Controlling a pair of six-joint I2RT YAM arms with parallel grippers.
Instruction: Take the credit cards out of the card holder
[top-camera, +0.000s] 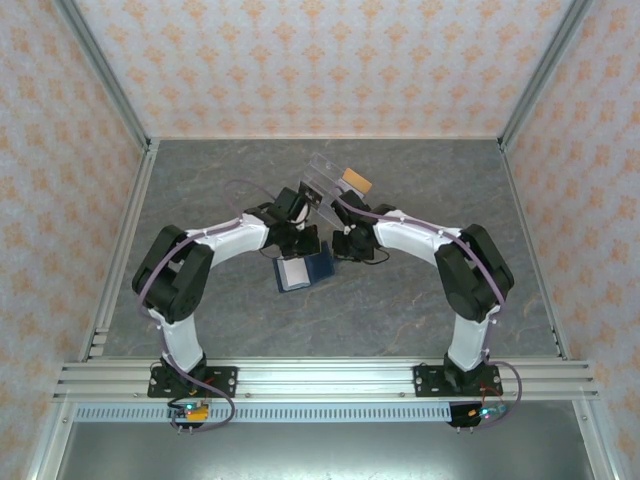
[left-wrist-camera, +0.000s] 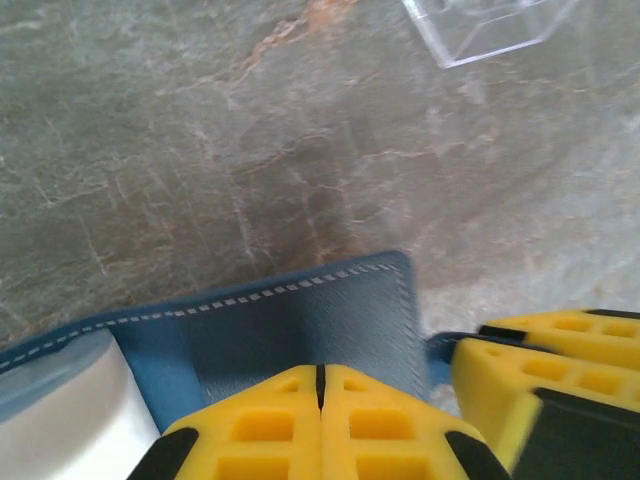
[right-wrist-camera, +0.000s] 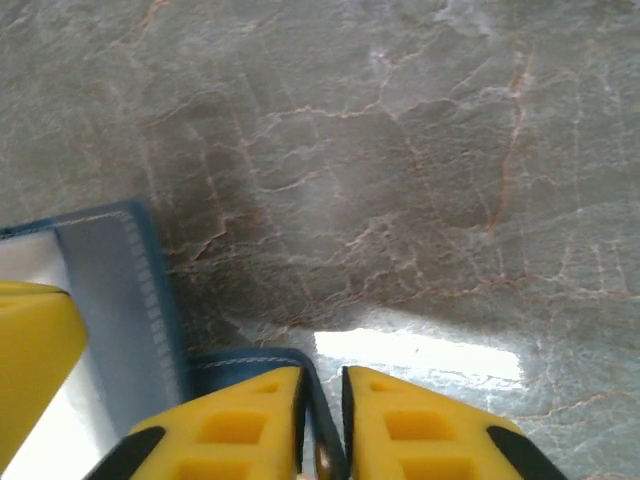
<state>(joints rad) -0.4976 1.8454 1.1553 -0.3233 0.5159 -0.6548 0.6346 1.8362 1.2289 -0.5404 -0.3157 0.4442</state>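
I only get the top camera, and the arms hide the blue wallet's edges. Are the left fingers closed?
Observer: Yes. In the left wrist view the left fingers are pressed together over the card holder.
Operator: And the right ones?
Observer: In the right wrist view the right fingers stand slightly apart, with the card holder's small blue tab running in between them. I can't tell whether they pinch it.

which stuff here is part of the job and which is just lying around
For the job: card holder; whitish card in it; orange-tan card by the box.
Lying about: clear box.
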